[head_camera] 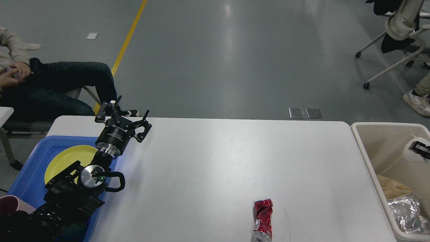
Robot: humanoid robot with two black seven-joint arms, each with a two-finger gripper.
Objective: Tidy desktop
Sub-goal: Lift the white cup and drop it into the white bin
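Note:
The white desktop (218, 161) fills the middle of the head view. A crushed red can (262, 220) lies on it near the front edge, right of centre. My left gripper (122, 116) is open and empty, raised over the desktop's back left part, beside the blue tray (30, 174). My right gripper (417, 148) shows only at the right edge, inside the top of the beige bin (366, 168). It is shut on a white cup (410, 152). Most of the right arm is out of view.
A yellow plate (67, 158) lies in the blue tray, and a dark pink cup (8, 205) stands at its front left. The bin holds brown paper (391, 188) and crumpled foil (408, 213). A seated person (50, 87) is at the back left and an office chair (399, 30) at the back right.

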